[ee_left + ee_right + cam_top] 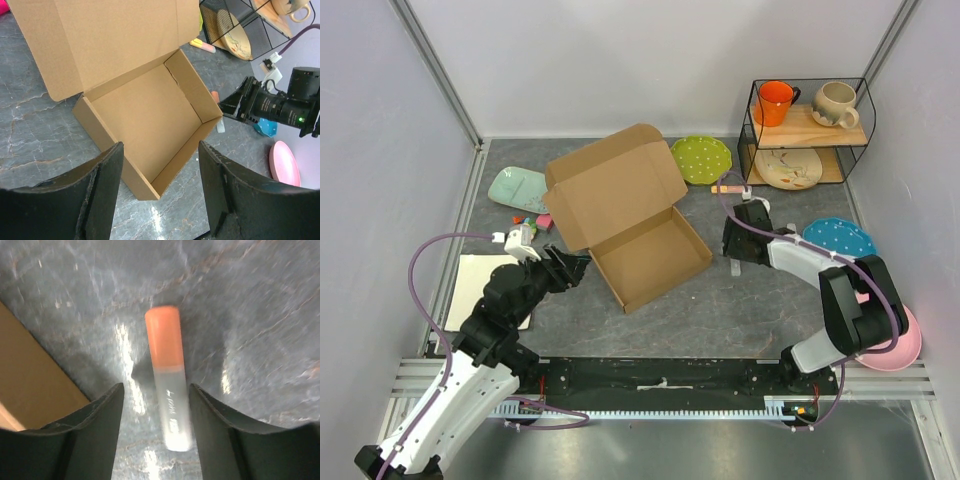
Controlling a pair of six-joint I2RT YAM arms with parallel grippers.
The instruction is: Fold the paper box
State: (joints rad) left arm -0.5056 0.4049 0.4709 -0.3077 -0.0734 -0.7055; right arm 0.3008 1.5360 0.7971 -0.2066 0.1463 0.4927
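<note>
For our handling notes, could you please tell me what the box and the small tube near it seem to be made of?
The paper box looks like matte brown cardboard, given its creased folds and cut edges. The small tube is probably plastic: glossy orange cap, frosted translucent body.

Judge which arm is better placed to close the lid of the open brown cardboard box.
Probably left. The left gripper, open, faces a near corner of the brown cardboard box, its lid flap raised beyond. The right gripper, open, points down at a clear orange-capped tube beside the box.
</note>
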